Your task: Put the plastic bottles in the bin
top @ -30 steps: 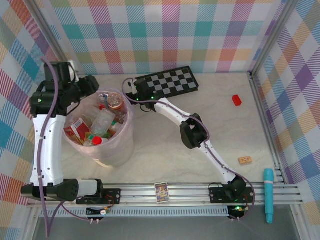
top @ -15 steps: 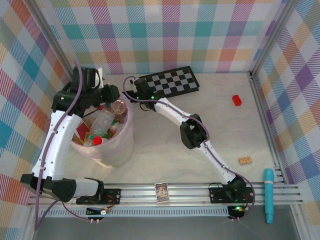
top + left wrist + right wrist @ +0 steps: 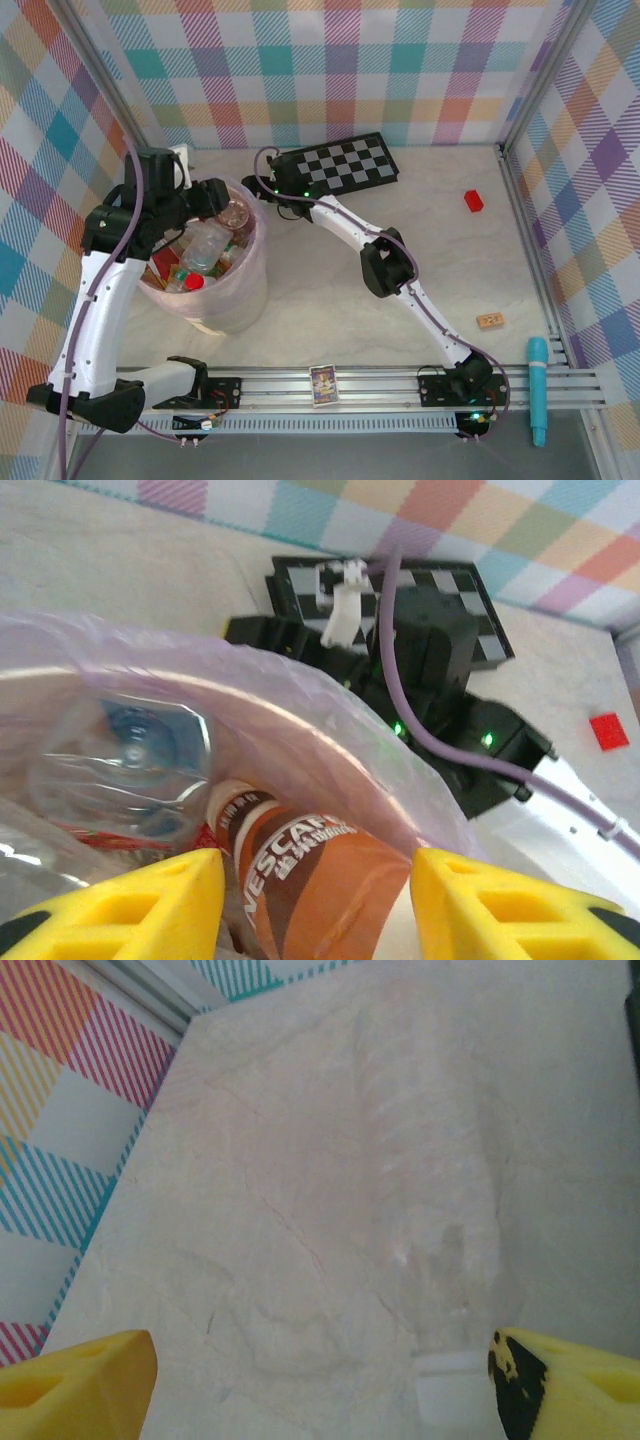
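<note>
Since the bin (image 3: pixel 225 312) is already heaped almost to its rim with bottles (image 3: pixel 205 245), the left hand (image 3: pixel 315 865) is placed high over the far edge of the pink lining (image 3: pixel 330 740), so that whatever is let go lands on the pile and not on the tabletop (image 3: pixel 420 260). A brown coffee bottle (image 3: pixel 300 840) is seen between the two yellow fingers (image 3: pixel 130 900), which stand partly apart and close against its sides. Whether it is clamped or lies loose between them cannot be told. Its body is tilted and lies inside the rim.

The right arm is stretched across to the far left corner, beside the checkerboard (image 3: pixel 345 165), because a bottle lies outside the bin. This clear bottle (image 3: pixel 430 1220) with a white cap (image 3: pixel 448 1398) rests on its side on the tabletop near the wall (image 3: pixel 60 1110). The right hand (image 3: pixel 322 1345) is spread wide over it, one finger to either side, and nothing is gripped. The cap sits close to one finger, so it is judged that the hand should be centred before it is lowered and closed.
</note>
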You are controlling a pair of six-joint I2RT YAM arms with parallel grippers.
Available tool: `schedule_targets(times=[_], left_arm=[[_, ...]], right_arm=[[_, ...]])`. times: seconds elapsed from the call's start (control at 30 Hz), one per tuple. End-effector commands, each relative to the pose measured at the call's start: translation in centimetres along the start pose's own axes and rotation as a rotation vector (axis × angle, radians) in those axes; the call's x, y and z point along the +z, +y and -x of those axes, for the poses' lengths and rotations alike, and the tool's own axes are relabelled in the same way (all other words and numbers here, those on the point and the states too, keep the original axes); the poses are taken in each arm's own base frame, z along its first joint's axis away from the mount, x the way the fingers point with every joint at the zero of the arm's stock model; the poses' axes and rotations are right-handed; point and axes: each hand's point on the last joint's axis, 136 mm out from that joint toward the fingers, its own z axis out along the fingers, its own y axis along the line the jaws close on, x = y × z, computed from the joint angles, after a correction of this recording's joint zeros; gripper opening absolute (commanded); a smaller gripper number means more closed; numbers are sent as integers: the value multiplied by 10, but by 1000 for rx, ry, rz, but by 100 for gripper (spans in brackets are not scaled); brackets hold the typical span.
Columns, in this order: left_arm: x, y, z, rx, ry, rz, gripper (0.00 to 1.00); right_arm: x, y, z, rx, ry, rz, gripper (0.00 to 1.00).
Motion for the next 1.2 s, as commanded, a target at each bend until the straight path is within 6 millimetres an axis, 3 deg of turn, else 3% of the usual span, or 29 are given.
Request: schedule_targets(times=[0.0,0.13,0.27,0.4,0.53,0.73,1.0,1.17], left_arm=[[-39,27,36,-98,-152,82,55],[-64,67,62,-249,-251,94,60],[-53,115,66,-426,-259,69,64],[-31,146,51,-535,-255,61,67],[-12,152,33,-561,-193,39,69],[7,141,12,-573,-108,-20,67],[42,89,-24,-492,18,-54,64],[70,42,-30,-432,47,-107,60]], right_arm=[[-15,-15,-11,79,103,-29,88],[-70,-4,43,139,90,82,89],[-134,8,82,107,90,156,90],[-199,14,95,52,107,159,90],[-253,12,89,49,152,177,90],[-312,13,67,14,181,164,91],[-360,3,50,53,169,136,91],[-392,-26,45,125,136,62,91]])
